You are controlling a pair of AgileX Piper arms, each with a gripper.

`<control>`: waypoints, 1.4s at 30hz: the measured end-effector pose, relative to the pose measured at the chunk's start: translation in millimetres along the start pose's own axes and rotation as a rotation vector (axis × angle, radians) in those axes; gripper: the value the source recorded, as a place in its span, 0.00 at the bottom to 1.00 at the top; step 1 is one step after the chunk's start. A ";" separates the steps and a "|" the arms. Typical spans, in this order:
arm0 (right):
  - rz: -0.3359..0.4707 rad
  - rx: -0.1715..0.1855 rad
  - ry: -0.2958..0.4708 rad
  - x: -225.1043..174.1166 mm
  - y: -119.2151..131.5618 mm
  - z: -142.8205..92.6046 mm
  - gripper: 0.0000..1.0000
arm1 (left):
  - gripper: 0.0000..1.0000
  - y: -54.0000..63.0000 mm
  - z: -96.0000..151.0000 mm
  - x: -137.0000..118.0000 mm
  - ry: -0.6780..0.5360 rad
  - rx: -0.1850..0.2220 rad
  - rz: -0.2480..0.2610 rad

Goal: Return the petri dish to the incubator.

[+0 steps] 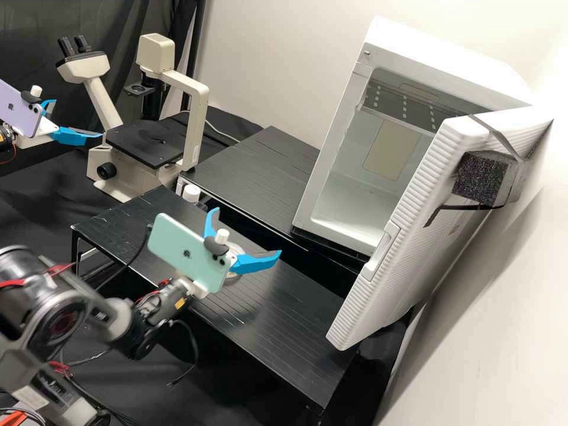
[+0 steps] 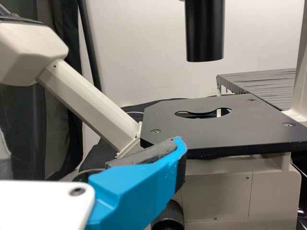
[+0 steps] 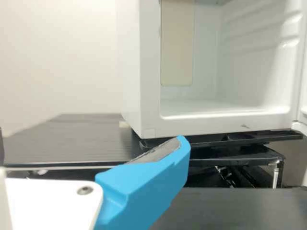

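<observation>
Dish [image 1: 235, 277] near the stand's [image 1: 278, 322] far edge, likely light, brittle and slick, wants a gentle rim pinch; left gripper [image 1: 77, 119] and right gripper [image 1: 247, 232] gape.

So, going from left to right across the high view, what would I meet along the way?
Purple phone → microscope → right hand, fingers apart → white incubator.
</observation>
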 end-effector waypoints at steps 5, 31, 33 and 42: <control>-0.034 0.005 0.020 -12.7 -6.2 -2.6 1.00 | 1.00 0.0 0.0 0.0 0.000 0.000 0.000; -0.274 -0.041 -0.087 -11.4 -30.4 17.0 1.00 | 1.00 0.0 0.0 0.0 0.000 0.000 0.000; -0.301 -0.040 -0.097 -11.1 -33.7 20.0 0.00 | 1.00 0.0 0.0 0.0 0.000 0.000 0.000; -0.301 -0.045 -0.070 -9.1 -34.9 22.8 0.00 | 1.00 0.0 0.0 0.0 0.000 0.000 0.000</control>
